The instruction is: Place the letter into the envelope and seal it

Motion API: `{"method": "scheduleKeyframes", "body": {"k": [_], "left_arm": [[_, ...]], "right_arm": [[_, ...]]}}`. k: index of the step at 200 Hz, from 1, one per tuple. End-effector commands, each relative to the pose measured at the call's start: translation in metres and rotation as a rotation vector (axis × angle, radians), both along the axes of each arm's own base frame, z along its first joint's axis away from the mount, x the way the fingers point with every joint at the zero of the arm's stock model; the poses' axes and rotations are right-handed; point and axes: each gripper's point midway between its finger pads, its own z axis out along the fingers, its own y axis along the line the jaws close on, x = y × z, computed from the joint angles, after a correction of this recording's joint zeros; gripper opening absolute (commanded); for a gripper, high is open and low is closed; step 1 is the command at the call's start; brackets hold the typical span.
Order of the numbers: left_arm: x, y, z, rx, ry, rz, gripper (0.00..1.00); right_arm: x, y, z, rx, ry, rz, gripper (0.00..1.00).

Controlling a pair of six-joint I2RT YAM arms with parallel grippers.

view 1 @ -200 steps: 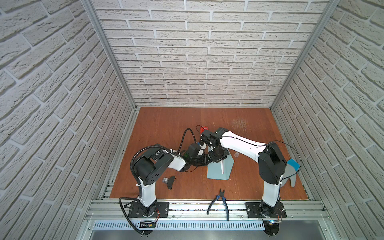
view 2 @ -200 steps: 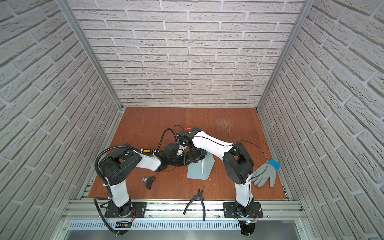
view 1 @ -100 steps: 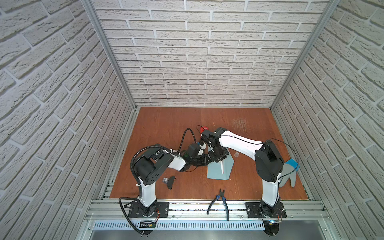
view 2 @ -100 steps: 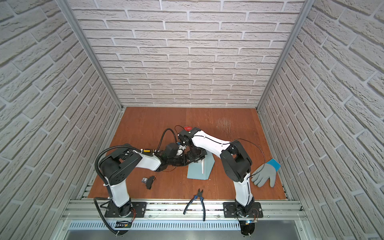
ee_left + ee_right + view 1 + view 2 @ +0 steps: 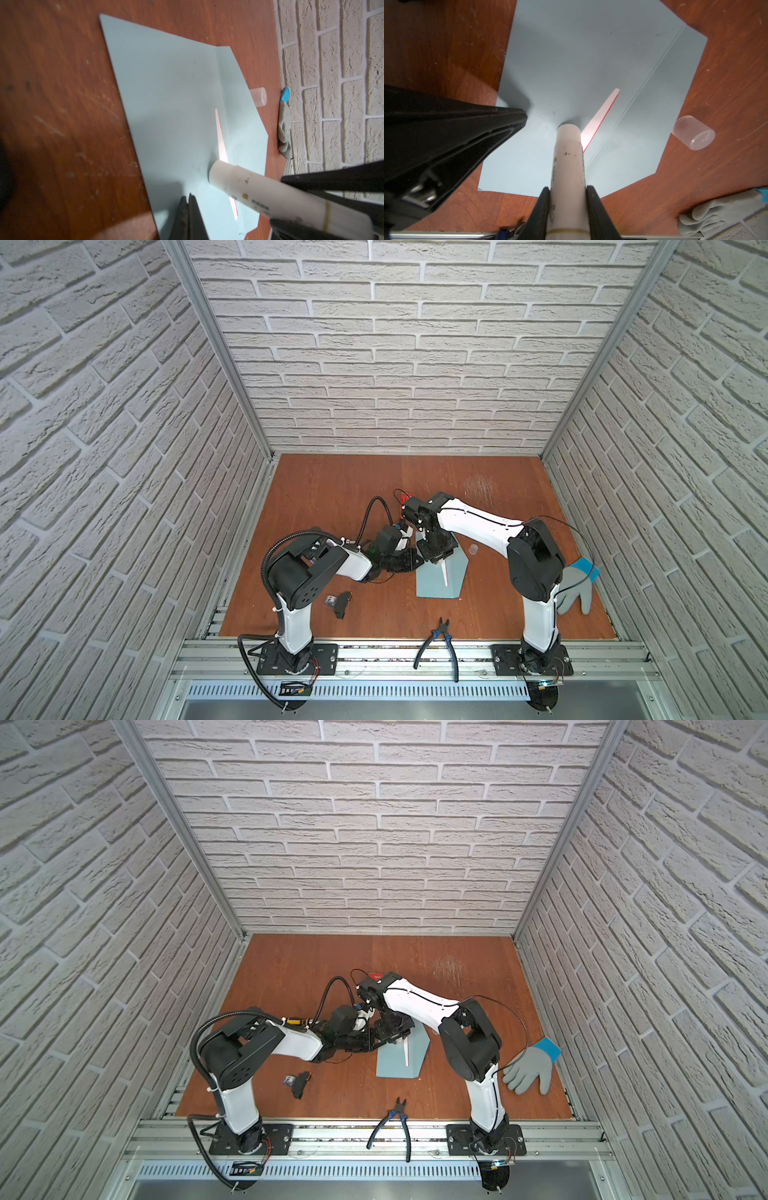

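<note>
R gripper (image 5: 568, 188) clamps glue stick (image 5: 568, 149) – tip on envelope (image 5: 571, 52); L gripper (image 5: 190, 199) closed, tips on it

My left arm (image 5: 356, 566) and right arm (image 5: 478, 526) wore smooth white shells on the links and bulky black housings at the joints. A ribbed black hose (image 5: 266, 560) looped round my left shoulder, and a thinner black cable (image 5: 366, 514) arched above that wrist. Each arm rose from a flat black base plate (image 5: 324, 657) dotted with small screws. My jaws were matte black, tapering wedges.
</note>
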Motion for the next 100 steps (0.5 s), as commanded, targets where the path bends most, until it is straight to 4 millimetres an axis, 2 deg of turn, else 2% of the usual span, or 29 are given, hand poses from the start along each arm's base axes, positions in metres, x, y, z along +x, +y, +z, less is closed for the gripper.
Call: {"method": "scheduleKeyframes", "body": {"k": [1, 47, 100], "left_arm": [[-0.008, 0.011, -0.024, 0.078, 0.053, -0.005, 0.0], [-0.009, 0.012, -0.027, 0.095, 0.061, -0.011, 0.0], [-0.009, 0.013, -0.027, 0.108, 0.061, -0.016, 0.0]], "right_arm": [[0.008, -0.022, -0.016, -0.11, 0.001, -0.008, 0.05], [0.007, -0.023, -0.015, -0.11, 0.009, -0.01, 0.05], [0.007, -0.025, -0.002, -0.095, -0.002, -0.016, 0.05]]}}
